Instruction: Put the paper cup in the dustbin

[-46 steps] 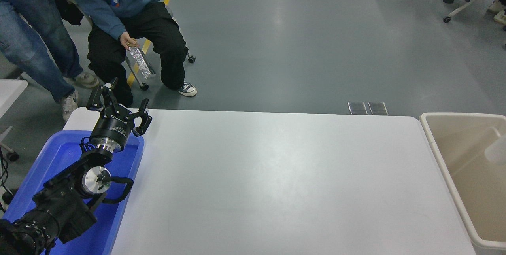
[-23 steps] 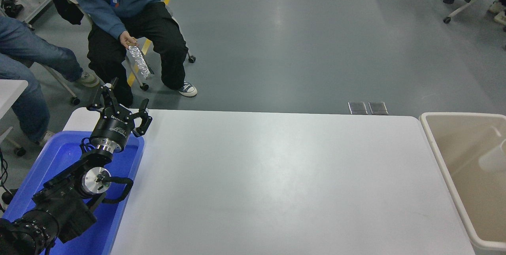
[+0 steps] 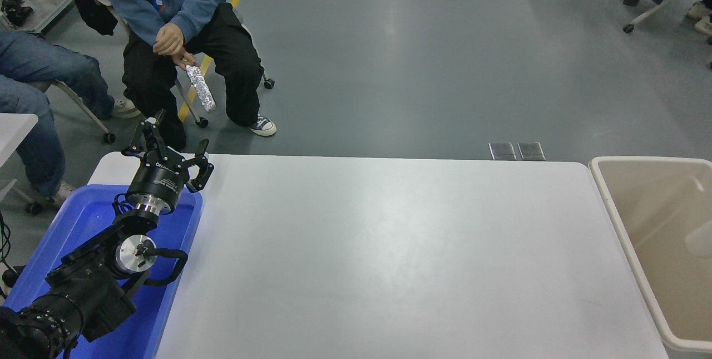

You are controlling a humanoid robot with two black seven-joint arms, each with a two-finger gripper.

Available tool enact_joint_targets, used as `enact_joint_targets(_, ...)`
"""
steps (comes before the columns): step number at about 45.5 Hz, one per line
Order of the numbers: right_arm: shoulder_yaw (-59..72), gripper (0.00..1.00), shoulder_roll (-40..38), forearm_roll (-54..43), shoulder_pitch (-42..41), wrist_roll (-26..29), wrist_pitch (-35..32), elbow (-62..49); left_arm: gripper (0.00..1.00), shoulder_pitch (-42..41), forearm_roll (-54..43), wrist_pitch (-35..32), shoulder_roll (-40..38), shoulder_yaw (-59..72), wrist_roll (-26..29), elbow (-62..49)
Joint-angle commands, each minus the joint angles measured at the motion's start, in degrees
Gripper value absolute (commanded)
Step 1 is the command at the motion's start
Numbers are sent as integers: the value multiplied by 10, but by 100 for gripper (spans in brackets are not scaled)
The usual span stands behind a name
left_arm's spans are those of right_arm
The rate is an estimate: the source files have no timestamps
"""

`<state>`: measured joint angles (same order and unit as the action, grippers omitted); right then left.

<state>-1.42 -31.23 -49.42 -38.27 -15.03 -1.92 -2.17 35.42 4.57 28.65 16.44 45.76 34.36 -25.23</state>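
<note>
The left arm [image 3: 83, 286] is matte black and bulky, built from chunky jointed segments. A round polished silver disc with a small dark fitting at its middle sits on one joint, and a black cable loops out beside it. Nearer the tip comes a ribbed silver ring, then a black cylindrical wrist with small white lettering. The left gripper [image 3: 169, 144] has thin black linkage fingers, spread apart.
</note>
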Motion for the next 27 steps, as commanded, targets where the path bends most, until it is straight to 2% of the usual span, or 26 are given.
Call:
enact_joint_targets(1, 0, 0, 19, 41, 16, 18, 27, -12, 100, 0, 0, 0, 0, -1, 0, 0)
enact_joint_targets(9, -2, 1, 18, 42, 17, 26, 27, -12, 100, 0, 0, 0, 0, 0, 0, 0)
enact_joint_targets(11, -2, 22, 18, 42, 17, 26, 27, -13, 100, 0, 0, 0, 0, 0, 0, 0)
enact_joint_targets(15, -11, 89, 19, 44, 16, 27, 28, -13, 100, 0, 0, 0, 0, -1, 0, 0)
enact_joint_targets(16, -11, 95, 19, 48, 16, 26, 27, -13, 100, 0, 0, 0, 0, -1, 0, 0)
enact_joint_targets(18, -6, 99, 19, 63, 17, 26, 23, -12, 100, 0, 0, 0, 0, 0, 0, 0)
enact_joint_targets(27, -2, 99, 26, 177, 26, 25, 24, -12, 100, 0, 0, 0, 0, -1, 0, 0)
